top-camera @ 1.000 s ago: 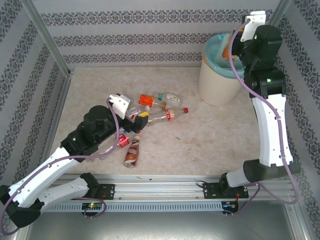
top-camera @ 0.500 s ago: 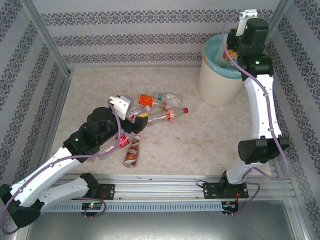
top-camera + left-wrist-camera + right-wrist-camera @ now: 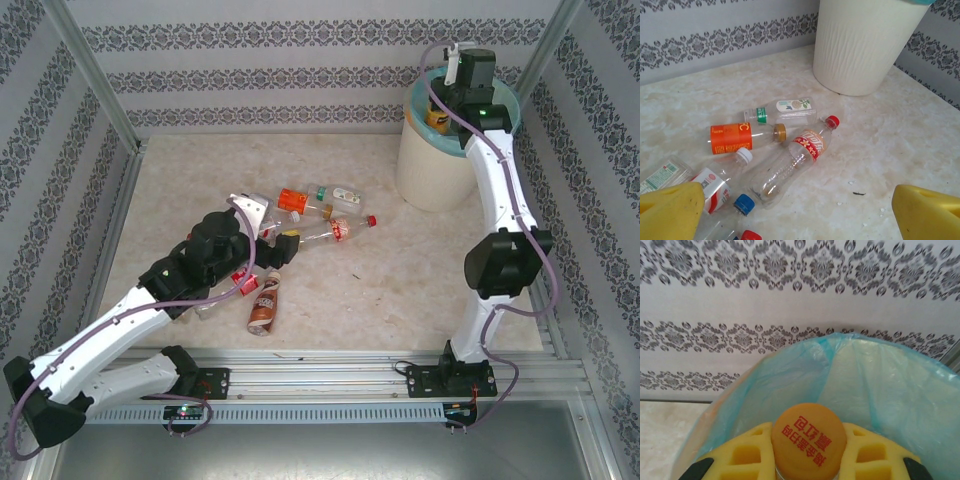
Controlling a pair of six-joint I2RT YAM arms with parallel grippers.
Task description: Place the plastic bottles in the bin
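Several plastic bottles lie in a loose pile left of the table's middle. Among them are a clear one with a red cap (image 3: 335,232) (image 3: 795,160), an orange-labelled one (image 3: 292,200) (image 3: 731,138), a green-and-white-labelled one (image 3: 340,195) (image 3: 785,110) and a brown one (image 3: 264,303). My left gripper (image 3: 270,242) (image 3: 800,215) hangs open well above the pile, holding nothing. The cream bin (image 3: 435,170) (image 3: 860,45) with its teal liner (image 3: 880,385) stands at the back right. Over its mouth my right gripper (image 3: 447,100) (image 3: 808,452) is shut on an orange-capped bottle (image 3: 808,437).
Patterned walls with metal posts close in the table on three sides. A white-capped bottle (image 3: 722,177) and a blue-capped one (image 3: 744,204) lie nearest my left fingers. Bare marbled tabletop (image 3: 400,280) stretches between the pile and the bin.
My right arm has swung left and down, carrying the bottle over the bin's opening. My left arm has crept down, closer over the pile.
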